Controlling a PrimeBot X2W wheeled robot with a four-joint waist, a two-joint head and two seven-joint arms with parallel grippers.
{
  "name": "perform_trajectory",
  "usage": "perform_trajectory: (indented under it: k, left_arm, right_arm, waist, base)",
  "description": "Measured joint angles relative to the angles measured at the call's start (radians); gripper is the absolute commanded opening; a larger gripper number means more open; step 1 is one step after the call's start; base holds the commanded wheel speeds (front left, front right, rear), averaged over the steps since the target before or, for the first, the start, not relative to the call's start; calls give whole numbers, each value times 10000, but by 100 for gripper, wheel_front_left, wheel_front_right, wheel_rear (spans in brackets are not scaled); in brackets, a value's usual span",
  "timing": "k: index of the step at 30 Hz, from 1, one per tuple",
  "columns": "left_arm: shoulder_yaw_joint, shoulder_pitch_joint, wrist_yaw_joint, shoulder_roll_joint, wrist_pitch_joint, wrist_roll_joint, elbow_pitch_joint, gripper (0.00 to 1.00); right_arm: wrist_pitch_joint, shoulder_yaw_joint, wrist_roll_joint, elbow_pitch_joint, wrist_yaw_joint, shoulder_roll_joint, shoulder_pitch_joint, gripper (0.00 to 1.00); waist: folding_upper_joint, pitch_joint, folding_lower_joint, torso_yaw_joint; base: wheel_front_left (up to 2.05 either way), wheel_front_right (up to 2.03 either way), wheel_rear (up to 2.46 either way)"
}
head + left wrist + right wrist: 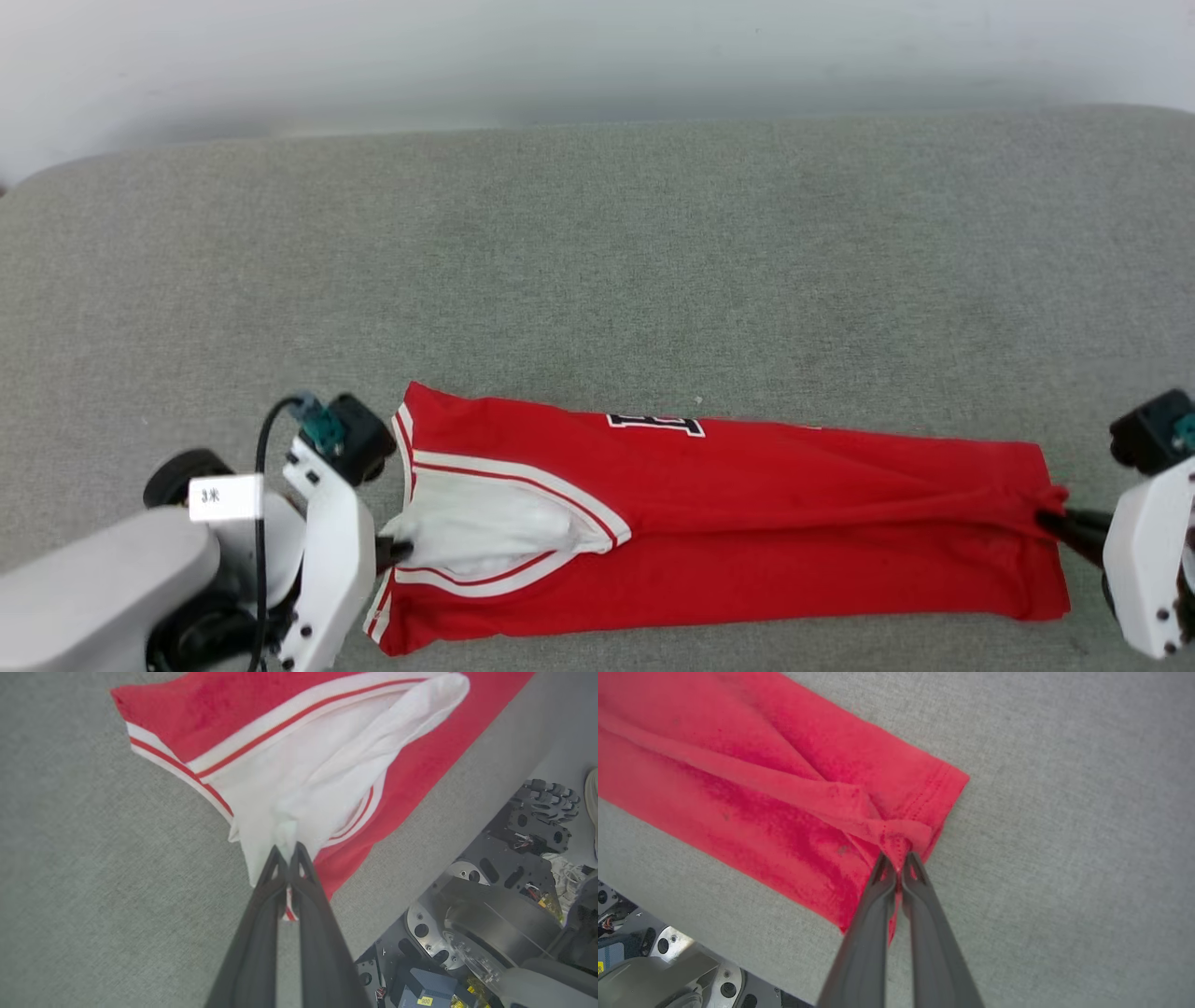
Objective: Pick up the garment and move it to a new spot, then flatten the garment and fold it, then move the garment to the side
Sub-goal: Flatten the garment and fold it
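Note:
The garment (pixel 747 523) lies stretched left to right near the front edge of the grey table, folded lengthwise into a long red strip. A white sleeve with red-white trim shows at its left end, and a bit of black lettering sits at its far edge. My left gripper (pixel 397 549) is shut on the white sleeve fabric (pixel 308 784), its tips (pixel 287 851) pinching a bunched fold. At the opposite end my right gripper (pixel 1050 523) is shut on the red hem (pixel 896 840), which gathers into creases at the tips (pixel 899 858).
The grey fabric-covered table (pixel 597 261) stretches wide behind the garment, with a pale wall beyond it. The table's front edge runs close to the garment; below it the robot's base (pixel 490 914) and a wheel (pixel 544 807) show in the left wrist view.

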Motion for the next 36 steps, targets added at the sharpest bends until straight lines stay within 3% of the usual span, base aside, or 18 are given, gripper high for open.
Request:
perform_trajectory:
  k: [7,8,9,10,16,22,28,36]
  left_arm:
    - [-25,955,84,-523,-259,153,709,0]
    - [-17,991,111,-585,-355,188,803,16]
    - [-2,1043,127,-639,-522,194,853,92]
    - [56,1106,203,-677,-742,203,872,100]
    - [332,1171,848,-579,-2182,1266,702,100]
    - [1076,1424,2199,-830,-4391,1914,581,100]
    - [1651,2026,3615,-1356,-6648,2548,961,100]
    - [3252,2937,4826,-2270,-7432,3308,1273,100]
  right_arm:
    - [-209,75,-512,531,0,725,588,0]
    - [-257,42,-564,631,0,819,586,22]
    - [-326,0,-579,698,0,897,587,84]
    - [-460,-86,-644,763,0,955,585,100]
    - [-1195,-865,-713,397,0,794,657,100]
    - [-1802,-2499,-424,-495,0,598,1099,100]
    - [-1726,-4019,-374,-462,0,658,1662,100]
    - [-803,-4870,420,307,-2,1498,2178,100]
  waist:
    - [0,179,1,-48]
    - [0,182,1,-61]
    - [-1,169,1,-70]
    - [0,145,1,-76]
    - [0,-189,1,-19]
    - [0,-443,1,122]
    - [-1,-340,1,132]
    - [0,-26,1,232]
  base:
    - [0,0,0]
    - [0,0,0]
    - [0,0,0]
    - [0,0,0]
    - [0,0,0]
    - [0,0,0]
    - [0,0,0]
    - [0,0,0]
